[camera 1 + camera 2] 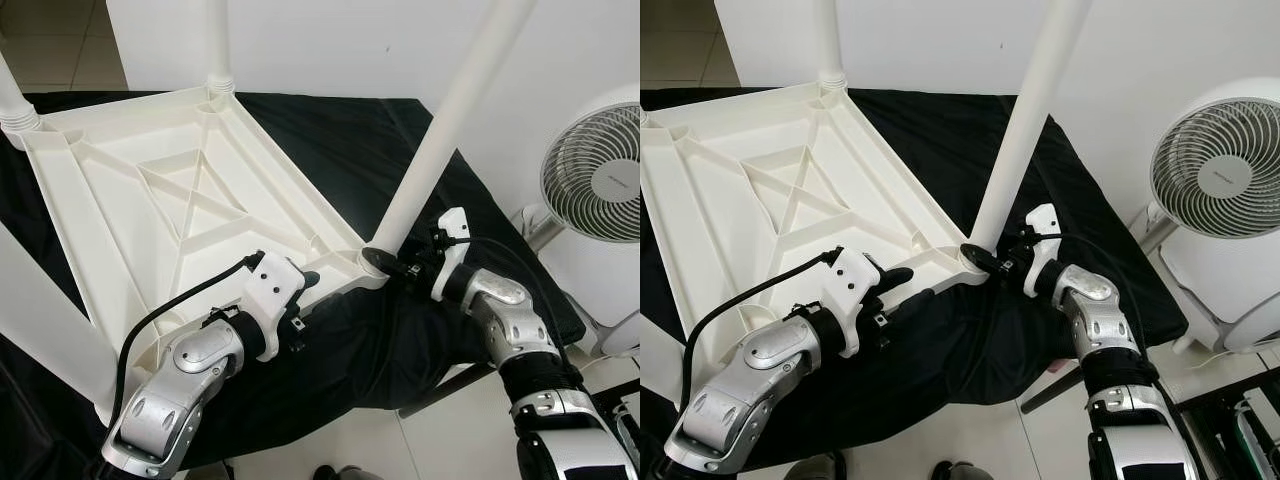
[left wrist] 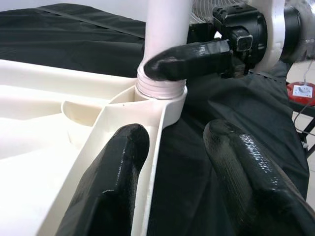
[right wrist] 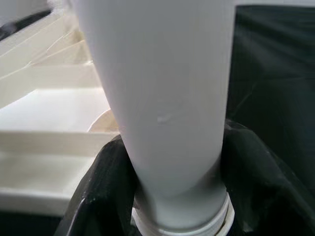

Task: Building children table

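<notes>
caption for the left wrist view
Left gripper straddles the tabletop edge while the right gripper clasps the leg base.

No text can be read anywhere; the fan (image 1: 598, 172) carries a small grey mark on its hub, too tiny and blurred to make out.

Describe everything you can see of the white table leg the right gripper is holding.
The table leg is a smooth, round, white plastic tube, tapering wider toward its threaded base. It stands tilted in the corner socket of the upturned tabletop, which lies on black cloth. The right gripper clasps its base; the left gripper straddles the tabletop's edge nearby.
</notes>
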You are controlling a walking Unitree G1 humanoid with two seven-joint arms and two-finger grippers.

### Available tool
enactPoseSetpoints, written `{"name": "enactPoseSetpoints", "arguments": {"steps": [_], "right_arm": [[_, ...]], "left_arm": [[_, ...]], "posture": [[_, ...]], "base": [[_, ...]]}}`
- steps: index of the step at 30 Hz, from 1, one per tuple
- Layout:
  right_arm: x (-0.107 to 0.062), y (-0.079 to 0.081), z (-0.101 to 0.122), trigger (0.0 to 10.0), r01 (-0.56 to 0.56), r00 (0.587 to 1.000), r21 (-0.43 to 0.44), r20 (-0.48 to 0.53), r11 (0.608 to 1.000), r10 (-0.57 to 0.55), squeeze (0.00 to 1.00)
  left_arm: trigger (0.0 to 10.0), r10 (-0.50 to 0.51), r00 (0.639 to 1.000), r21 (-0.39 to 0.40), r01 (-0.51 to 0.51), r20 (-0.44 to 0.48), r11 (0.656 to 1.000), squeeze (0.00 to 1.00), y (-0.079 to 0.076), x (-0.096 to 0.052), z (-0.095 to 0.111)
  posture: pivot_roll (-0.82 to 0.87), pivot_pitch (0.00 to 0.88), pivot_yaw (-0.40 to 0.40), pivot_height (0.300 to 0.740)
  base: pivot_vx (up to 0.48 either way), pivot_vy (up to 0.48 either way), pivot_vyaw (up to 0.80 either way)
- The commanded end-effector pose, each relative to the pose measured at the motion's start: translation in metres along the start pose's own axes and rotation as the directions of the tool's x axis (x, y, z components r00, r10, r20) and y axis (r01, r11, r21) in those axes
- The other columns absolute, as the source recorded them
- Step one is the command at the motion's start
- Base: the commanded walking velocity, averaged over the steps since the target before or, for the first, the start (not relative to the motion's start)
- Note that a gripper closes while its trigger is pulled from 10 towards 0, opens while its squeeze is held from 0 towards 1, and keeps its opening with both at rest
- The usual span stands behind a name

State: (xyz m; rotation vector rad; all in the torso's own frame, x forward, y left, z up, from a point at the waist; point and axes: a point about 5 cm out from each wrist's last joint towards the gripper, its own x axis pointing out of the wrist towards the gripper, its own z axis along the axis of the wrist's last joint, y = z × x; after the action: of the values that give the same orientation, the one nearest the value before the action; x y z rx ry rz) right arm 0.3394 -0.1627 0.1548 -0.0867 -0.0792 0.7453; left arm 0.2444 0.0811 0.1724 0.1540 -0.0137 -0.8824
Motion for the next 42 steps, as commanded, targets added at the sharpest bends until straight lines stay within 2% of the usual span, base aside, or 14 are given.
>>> {"name": "enactPoseSetpoints", "arguments": {"steps": [1, 4, 12, 15, 16, 17, 20, 22, 24, 31, 32, 38, 41, 42], "right_arm": [[-0.006, -0.006, -0.006, 10.0, 0.073, 0.997, 0.006, -0.032, 0.997, -0.073, 0.0], [-0.006, -0.004, -0.005, 10.0, 0.118, 0.993, 0.008, -0.016, 0.993, -0.118, 0.0], [-0.003, 0.026, -0.002, 10.0, 0.351, 0.93, 0.076, 0.085, 0.933, -0.357, 0.0], [0.001, 0.035, -0.002, 10.0, 0.495, 0.86, 0.122, 0.077, 0.86, -0.505, 0.0], [0.001, 0.035, -0.002, 10.0, 0.495, 0.86, 0.122, 0.077, 0.86, -0.505, 0.0], [0.003, 0.04, -0.001, 10.0, 0.553, 0.825, 0.114, 0.067, 0.825, -0.562, 0.0], [0.006, 0.045, -0.001, 10.0, 0.587, 0.802, 0.106, 0.062, 0.802, -0.595, 0.0], [0.017, 0.065, 0.003, 10.0, 0.587, 0.802, 0.096, 0.068, 0.804, -0.594, 0.0], [0.017, 0.069, 0.004, 10.0, 0.579, 0.806, 0.108, 0.075, 0.808, -0.587, 0.0], [0.007, 0.064, 0.001, 10.0, 0.622, 0.775, 0.121, 0.045, 0.774, -0.63, 0.0], [0.006, 0.064, 0.004, 10.0, 0.624, 0.771, 0.128, 0.059, 0.771, -0.634, 1.0], [-0.001, 0.061, 0.011, 10.0, 0.605, 0.778, 0.146, 0.098, 0.783, -0.62, 1.0], [-0.007, 0.053, 0.011, 10.0, 0.562, 0.813, 0.133, 0.093, 0.817, -0.574, 1.0], [-0.008, 0.05, 0.01, 10.0, 0.522, 0.841, 0.125, 0.088, 0.844, -0.533, 1.0]], "left_arm": [[10.0, 0.003, 1.0, -0.007, -0.003, 0.008, 1.0, 0.0, -0.002, -0.001, 0.002], [10.0, 0.004, 1.0, -0.008, -0.004, 0.007, 1.0, 0.0, -0.002, -0.001, 0.002], [10.0, 0.01, 1.0, -0.021, -0.009, 0.01, 1.0, 0.0, -0.006, 0.0, 0.001], [10.0, 0.006, 1.0, -0.034, -0.005, 0.016, 0.999, 0.0, -0.01, 0.0, 0.001], [10.0, 0.006, 1.0, -0.034, -0.005, 0.016, 0.999, 0.0, -0.01, 0.0, 0.001], [10.0, 0.005, 1.0, -0.037, -0.005, 0.018, 0.999, 0.0, -0.011, 0.0, 0.001], [10.0, 0.006, 1.0, -0.039, -0.005, 0.019, 0.999, 0.0, -0.012, 0.001, 0.001], [10.0, 0.012, 1.0, -0.04, -0.011, 0.021, 0.999, 0.0, -0.011, 0.001, 0.001], [10.0, 0.013, 1.0, -0.042, -0.012, 0.023, 0.999, 0.0, -0.011, 0.001, 0.001], [10.0, 0.013, 1.0, -0.038, -0.012, 0.022, 0.999, 0.0, -0.01, 0.001, 0.001], [10.0, 0.015, 1.0, -0.038, -0.015, 0.022, 0.999, 0.0, -0.01, 0.001, 0.001], [10.0, 0.019, 1.0, -0.038, -0.018, 0.022, 0.999, 0.0, -0.01, 0.002, 0.001], [10.0, 0.019, 1.0, -0.039, -0.018, 0.023, 0.999, 0.0, -0.009, 0.002, 0.001], [10.0, 0.018, 1.0, -0.038, -0.017, 0.025, 0.999, 0.0, -0.009, 0.002, 0.002]], "posture": [[0.15, 0.147, -0.116, 0.74], [0.15, 0.147, -0.116, 0.74], [0.14, 0.153, -0.12, 0.74], [0.14, 0.155, -0.12, 0.74], [0.14, 0.155, -0.12, 0.74], [0.14, 0.155, -0.12, 0.74], [0.14, 0.155, -0.12, 0.74], [0.15, 0.149, -0.136, 0.74], [0.15, 0.149, -0.136, 0.74], [0.15, 0.142, -0.142, 0.74], [0.15, 0.137, -0.142, 0.74], [0.15, 0.132, -0.146, 0.74], [0.15, 0.127, -0.138, 0.74], [0.15, 0.127, -0.138, 0.74]], "base": [[0.0, 0.0, 0.0], [0.0, 0.0, 0.0], [0.0, 0.0, 0.0], [0.0, 0.0, 0.0], [0.0, 0.0, 0.0], [0.0, 0.0, 0.0], [0.0, 0.0, 0.0], [0.0, 0.0, 0.0], [0.0, 0.0, 0.0], [0.0, 0.0, 0.0], [0.0, 0.0, 0.0], [0.0, 0.0, 0.0], [0.0, 0.0, 0.0], [0.0, 0.0, 0.0]]}}
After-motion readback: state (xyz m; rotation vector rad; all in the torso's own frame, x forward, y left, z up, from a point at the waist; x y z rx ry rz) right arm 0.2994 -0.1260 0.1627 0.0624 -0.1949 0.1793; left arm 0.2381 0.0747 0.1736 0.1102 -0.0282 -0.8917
